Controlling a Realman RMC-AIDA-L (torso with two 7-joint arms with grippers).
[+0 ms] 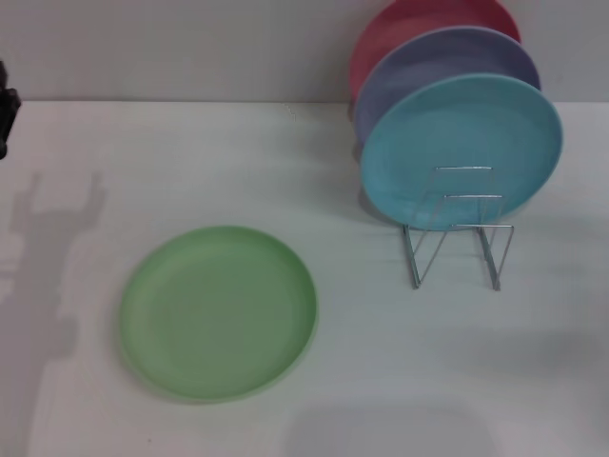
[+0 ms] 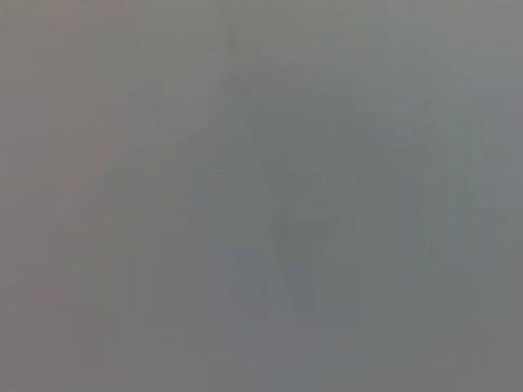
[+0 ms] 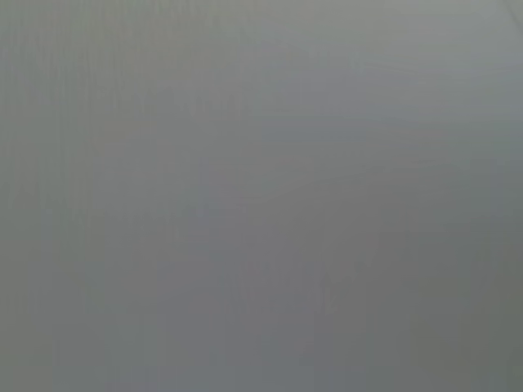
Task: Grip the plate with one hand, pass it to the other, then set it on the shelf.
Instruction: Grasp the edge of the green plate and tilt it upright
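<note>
Green plate (image 1: 218, 312) lies flat on the white desk (image 1: 381, 381), well apart from the wire shelf (image 1: 457, 228) toward robot-left; matte round plastic, likely light, stiff, slippery, so pinch its shallow rim; left gripper open and empty; right end effector not visible, its grip state can't tell.

Head view downward over table (image 1: 400, 381), wrist views blank

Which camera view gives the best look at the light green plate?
The head view. There the light green plate lies flat and fully visible on the white table, to the left of the wire plate rack. The left wrist and right wrist views show only a plain grey surface, with no plate at all.
</note>
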